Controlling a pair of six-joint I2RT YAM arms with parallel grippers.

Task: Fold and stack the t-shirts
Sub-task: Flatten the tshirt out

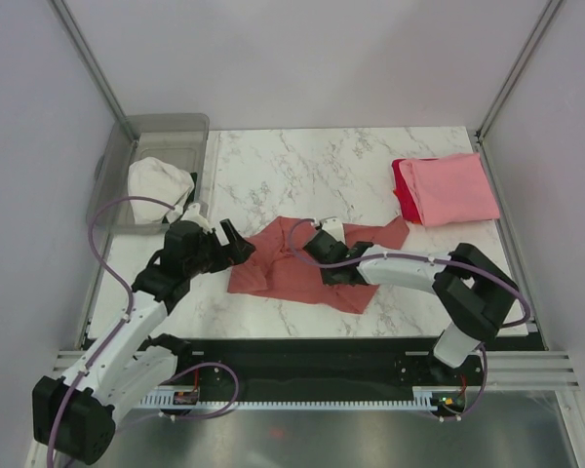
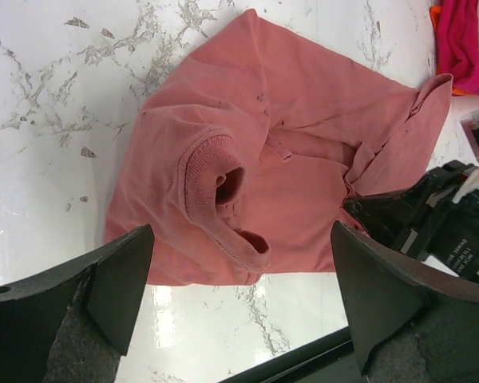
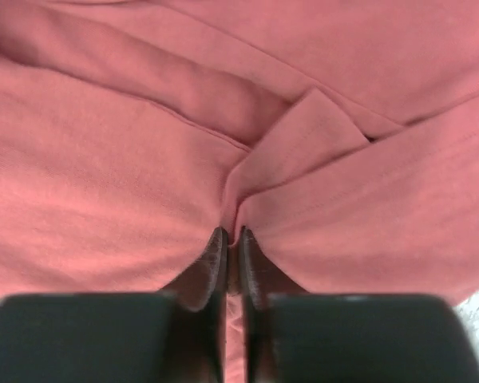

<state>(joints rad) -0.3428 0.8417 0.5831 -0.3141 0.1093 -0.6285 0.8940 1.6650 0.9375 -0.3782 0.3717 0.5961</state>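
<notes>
Salmon shirt (image 1: 297,278) is lying crumpled at the middle of the table (image 1: 302,166), between the two grippers. Its long axis is running from near left to far right, with one corner reaching toward the stack at the far right. There the pink shirt (image 1: 453,187) is sitting folded on the red shirt (image 1: 401,195).

The right gripper (image 3: 231,235) is pinching a raised fold near the shirt's middle, its fingers almost meeting on the cloth. The left gripper (image 2: 239,239) is hanging spread wide over the shirt's left edge, gripping nothing. The collar (image 2: 223,179) is lying just ahead of it, so the left arm is looking nearer for that end.

The right arm is covering the pinched spot from above, and cloth is filling the right wrist view, so I cannot tell whether the fold is sleeve, hem or body. The left fingers are not touching cloth. Most of the red shirt is hiding under the pink one. At the far left a bin (image 1: 166,127) is holding a white cloth (image 1: 158,182).
</notes>
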